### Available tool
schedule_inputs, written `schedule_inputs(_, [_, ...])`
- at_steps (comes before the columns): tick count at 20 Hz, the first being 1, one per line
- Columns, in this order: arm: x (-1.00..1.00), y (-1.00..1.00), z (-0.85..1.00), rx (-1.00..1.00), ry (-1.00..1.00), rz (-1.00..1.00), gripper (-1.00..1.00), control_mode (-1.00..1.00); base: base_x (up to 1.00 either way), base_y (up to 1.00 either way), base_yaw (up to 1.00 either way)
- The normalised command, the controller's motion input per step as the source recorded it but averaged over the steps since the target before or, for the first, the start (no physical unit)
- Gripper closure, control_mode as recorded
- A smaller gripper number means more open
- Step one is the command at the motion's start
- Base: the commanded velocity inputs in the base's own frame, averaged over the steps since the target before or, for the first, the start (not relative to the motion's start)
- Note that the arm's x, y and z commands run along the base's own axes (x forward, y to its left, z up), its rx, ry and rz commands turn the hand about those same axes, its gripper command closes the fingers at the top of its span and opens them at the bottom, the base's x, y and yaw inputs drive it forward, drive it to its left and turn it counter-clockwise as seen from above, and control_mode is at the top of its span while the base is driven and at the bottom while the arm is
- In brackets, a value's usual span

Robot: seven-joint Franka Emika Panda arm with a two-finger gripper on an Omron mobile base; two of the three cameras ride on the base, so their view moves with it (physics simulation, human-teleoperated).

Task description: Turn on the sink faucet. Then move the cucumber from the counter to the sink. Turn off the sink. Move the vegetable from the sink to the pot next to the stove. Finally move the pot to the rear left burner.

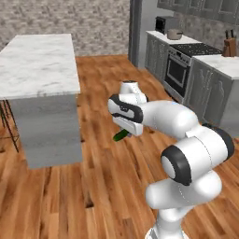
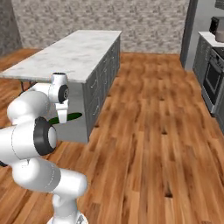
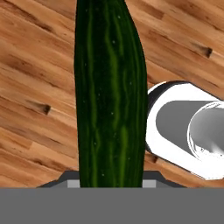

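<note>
The gripper [image 1: 125, 131], clamped on the dark green cucumber [image 3: 109, 94], carries it above the wooden floor [image 1: 107, 186], beside the marble-topped island [image 1: 39, 63], with the pot [image 1: 175, 34] far off on the counter [image 1: 161, 36] beside the stove [image 1: 198, 49].

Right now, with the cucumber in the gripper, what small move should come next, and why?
Probably keep the grip and carry on toward the pot, which stands far off on the counter beside the stove. The gripper is shut on the cucumber, which hangs over bare wooden floor.
</note>
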Motion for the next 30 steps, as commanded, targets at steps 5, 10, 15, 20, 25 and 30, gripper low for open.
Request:
schedule_inputs(5, [0.00, 0.00, 0.00, 0.00, 0.00, 0.00, 1.00, 1.00, 0.44, -0.15, -0.42])
schedule_inputs(10, [0.00, 0.00, 0.00, 0.00, 0.00, 0.00, 1.00, 1.00, 0.68, 0.01, -0.38])
schedule_inputs(15, [0.00, 0.00, 0.00, 0.00, 0.00, 0.00, 1.00, 1.00, 0.86, 0.09, -0.33])
schedule_inputs(20, [0.00, 0.00, 0.00, 0.00, 0.00, 0.00, 1.00, 1.00, 0.87, 0.03, -0.31])
schedule_inputs(25, [0.00, 0.00, 0.00, 0.00, 0.00, 0.00, 1.00, 1.00, 0.84, 0.00, -0.31])
schedule_inputs(30, [0.00, 0.00, 0.00, 0.00, 0.00, 0.00, 1.00, 1.00, 0.81, 0.00, -0.30])
